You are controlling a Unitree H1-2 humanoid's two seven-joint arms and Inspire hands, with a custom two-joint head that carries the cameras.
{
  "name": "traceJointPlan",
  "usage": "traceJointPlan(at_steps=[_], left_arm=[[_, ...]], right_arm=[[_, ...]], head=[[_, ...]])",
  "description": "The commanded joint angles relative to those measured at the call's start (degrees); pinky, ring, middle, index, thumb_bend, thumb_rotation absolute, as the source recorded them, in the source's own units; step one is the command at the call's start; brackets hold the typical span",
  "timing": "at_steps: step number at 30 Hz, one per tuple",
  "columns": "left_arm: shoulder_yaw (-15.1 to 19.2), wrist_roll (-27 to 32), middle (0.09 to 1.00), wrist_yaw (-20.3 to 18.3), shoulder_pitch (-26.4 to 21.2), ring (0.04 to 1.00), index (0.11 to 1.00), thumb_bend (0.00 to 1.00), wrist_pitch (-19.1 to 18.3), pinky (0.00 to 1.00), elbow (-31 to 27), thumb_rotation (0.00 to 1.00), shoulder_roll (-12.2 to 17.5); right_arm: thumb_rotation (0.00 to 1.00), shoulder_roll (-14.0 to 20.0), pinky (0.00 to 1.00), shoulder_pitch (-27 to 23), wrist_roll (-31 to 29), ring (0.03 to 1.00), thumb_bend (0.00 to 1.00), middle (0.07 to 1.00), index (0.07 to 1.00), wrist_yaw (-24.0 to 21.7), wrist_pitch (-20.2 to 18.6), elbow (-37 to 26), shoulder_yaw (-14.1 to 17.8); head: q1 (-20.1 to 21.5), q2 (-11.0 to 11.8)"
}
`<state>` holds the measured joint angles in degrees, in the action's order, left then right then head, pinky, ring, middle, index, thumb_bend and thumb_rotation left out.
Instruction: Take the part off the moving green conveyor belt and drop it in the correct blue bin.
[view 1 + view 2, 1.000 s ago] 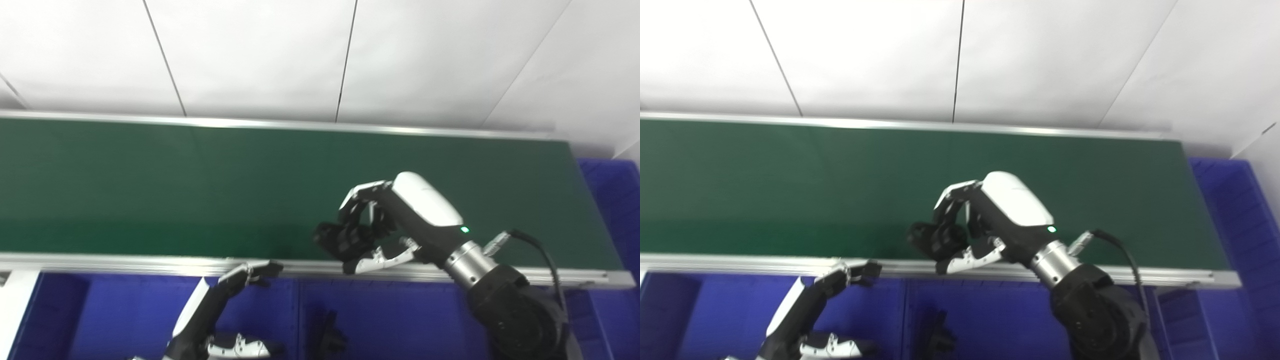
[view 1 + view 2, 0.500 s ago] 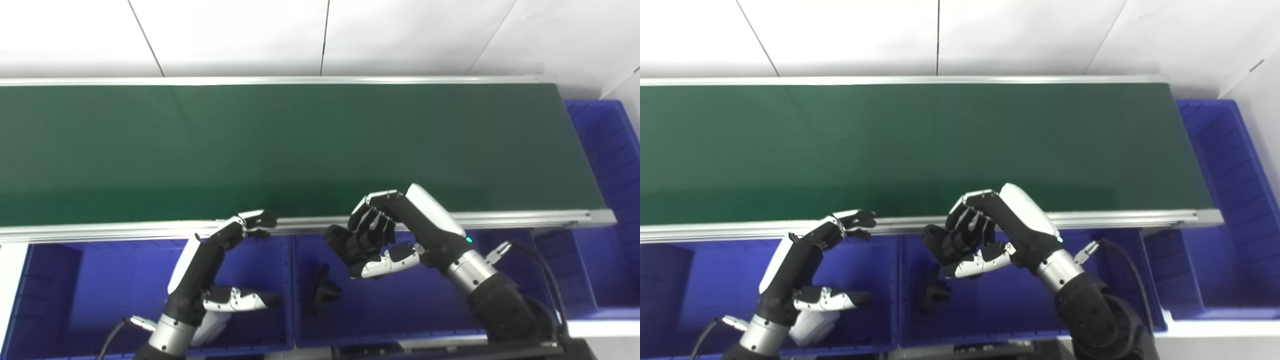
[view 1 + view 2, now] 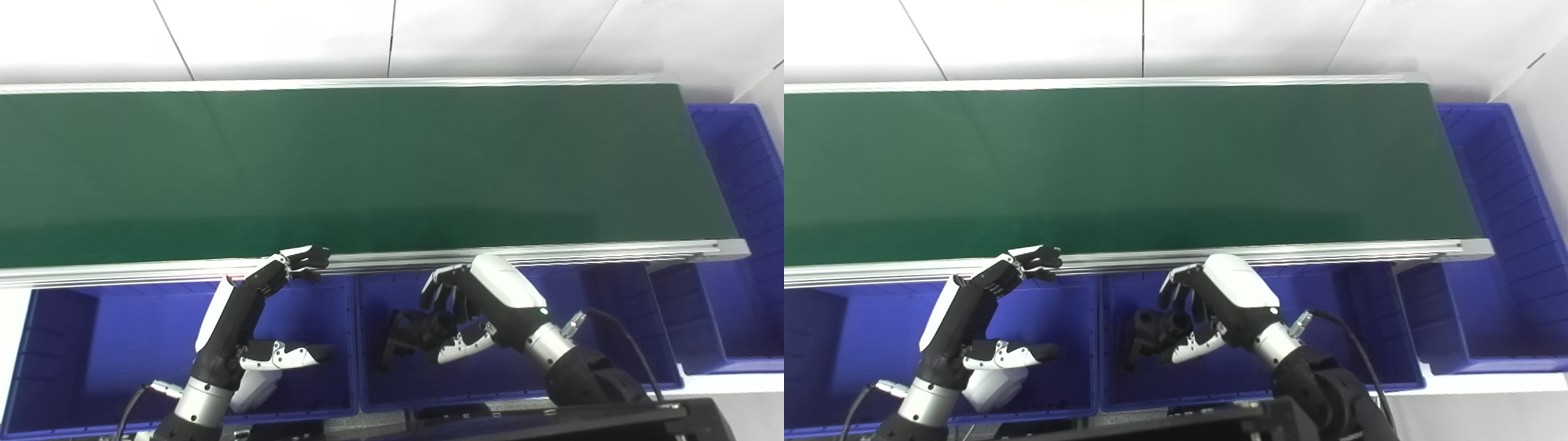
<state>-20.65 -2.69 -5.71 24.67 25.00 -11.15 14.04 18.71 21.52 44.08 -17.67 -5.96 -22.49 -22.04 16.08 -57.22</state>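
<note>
So the right hand point(image 3: 471, 306) is down inside the middle blue bin point(image 3: 520, 367), fingers curled with the black part point(image 3: 416, 334) between them and the thumb. Can't tell if it's touching or already let go. The part is a dark blob, so its long axis and heading are hard to read. The left hand point(image 3: 257, 318) hangs open over the left bin point(image 3: 92, 355), fingertips near the green conveyor belt point(image 3: 367, 159) rail.
</note>
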Motion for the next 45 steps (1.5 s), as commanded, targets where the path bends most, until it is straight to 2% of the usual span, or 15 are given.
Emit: traceJointPlan(at_steps=[1, 4, 6, 7, 8, 9, 10, 13, 16, 21, 25, 29, 36, 41, 45], left_arm=[[0.4, 0.4, 0.783, -0.6, 0.2, 0.733, 0.726, 0.70, 1.9, 0.65, -1.3, 0.34, -0.5], [0.7, 0.5, 0.780, -1.0, 0.3, 0.727, 0.724, 0.70, 1.9, 0.64, -1.1, 0.34, -0.9], [0.8, 0.9, 0.785, -1.6, 0.4, 0.732, 0.728, 0.69, 1.8, 0.64, -1.0, 0.33, -1.0], [0.9, 0.6, 0.787, -1.6, 0.5, 0.733, 0.729, 0.69, 1.8, 0.64, -1.1, 0.32, -1.1], [1.0, 0.4, 0.786, -1.7, 0.5, 0.731, 0.729, 0.69, 1.8, 0.64, -1.0, 0.32, -1.2], [1.1, 0.2, 0.786, -1.7, 0.5, 0.730, 0.728, 0.69, 1.8, 0.64, -1.0, 0.32, -1.3], [1.2, 0.0, 0.785, -1.8, 0.6, 0.732, 0.729, 0.69, 1.9, 0.64, -1.0, 0.33, -1.3], [1.3, 0.0, 0.786, -2.0, 0.6, 0.736, 0.728, 0.69, 1.9, 0.65, -0.7, 0.32, -1.4], [1.2, -0.4, 0.788, -2.0, 1.0, 0.737, 0.731, 0.69, 1.9, 0.65, -0.6, 0.33, -1.2], [1.1, -0.4, 0.785, -1.7, 1.7, 0.737, 0.729, 0.70, 1.9, 0.65, -0.4, 0.31, -1.4], [1.0, -0.2, 0.785, -1.8, 1.9, 0.738, 0.731, 0.70, 1.9, 0.66, -0.3, 0.30, -1.3], [1.0, -0.1, 0.784, -1.9, 1.8, 0.742, 0.737, 0.69, 1.9, 0.67, -0.1, 0.30, -1.1], [1.0, -1.1, 0.783, -1.3, 1.7, 0.732, 0.732, 0.70, 1.9, 0.65, 0.0, 0.32, -0.9], [0.9, -0.8, 0.794, -1.0, 1.7, 0.738, 0.750, 0.69, 1.9, 0.64, 0.5, 0.30, -0.9], [0.7, -1.6, 0.801, -0.2, 1.9, 0.745, 0.756, 0.69, 1.9, 0.64, 0.8, 0.29, -0.8]], right_arm=[[0.00, 0.8, 0.20, -1.3, 3.0, 0.272, 0.53, 0.474, 0.487, 2.3, 4.3, 0.9, -1.3], [0.00, 1.1, 0.20, -2.5, 7.9, 0.287, 0.53, 0.477, 0.490, 0.3, 2.0, 2.0, -3.4], [0.00, 1.6, 0.38, -3.3, 10.2, 0.483, 0.52, 0.465, 0.510, -1.2, 1.7, 2.6, -4.6], [0.08, 2.1, 0.55, -3.6, 11.4, 0.622, 0.51, 0.618, 0.502, -2.1, 1.7, 2.7, -5.2], [0.11, 2.3, 0.66, -3.8, 12.2, 0.688, 0.51, 0.684, 0.500, -2.7, 1.7, 2.7, -5.5], [0.13, 2.5, 0.71, -3.8, 12.8, 0.721, 0.50, 0.718, 0.499, -2.9, 1.7, 2.5, -5.6], [0.29, 2.6, 0.78, -3.8, 13.1, 0.757, 0.53, 0.756, 0.649, -3.1, 1.7, 2.4, -5.7], [0.49, 2.3, 0.84, -3.0, 13.5, 0.799, 0.56, 0.799, 0.770, -2.9, 1.4, 1.3, -5.2], [0.52, 1.9, 0.85, -1.4, 12.8, 0.825, 0.58, 0.823, 0.796, -1.8, 1.5, 0.1, -4.3], [0.35, -0.2, 0.85, 3.0, 8.6, 0.870, 0.64, 0.874, 0.791, 1.3, 1.9, -3.3, -1.9], [0.33, -2.0, 0.84, 6.4, 3.7, 0.879, 0.65, 0.882, 0.802, 3.5, 3.3, -5.7, -0.8], [0.27, -7.2, 0.76, 11.6, -13.8, 0.856, 0.59, 0.883, 0.837, 6.2, 5.0, -7.5, 0.8], [0.37, -9.3, 0.78, 12.8, -22.7, 0.839, 0.59, 0.872, 0.876, 9.3, 11.5, -4.0, 0.9], [0.43, -10.2, 0.82, 13.0, -29.5, 0.875, 0.68, 0.902, 0.904, 10.0, 14.9, -1.3, 0.8], [0.46, -10.8, 0.86, 13.3, -31.4, 0.907, 0.75, 0.926, 0.922, 10.4, 15.6, 0.0, 0.6]], head=[[0.0, 0.3], [-0.3, 0.6], [-0.9, 1.1], [-1.0, 1.2], [-1.2, 1.4], [-1.5, 1.7], [-1.5, 1.7], [-2.1, 2.5], [-2.7, 3.5], [-3.4, 4.6], [-4.2, 4.9], [-4.0, 4.6], [-4.7, 4.8], [-6.9, 5.3], [-7.3, 5.5]])
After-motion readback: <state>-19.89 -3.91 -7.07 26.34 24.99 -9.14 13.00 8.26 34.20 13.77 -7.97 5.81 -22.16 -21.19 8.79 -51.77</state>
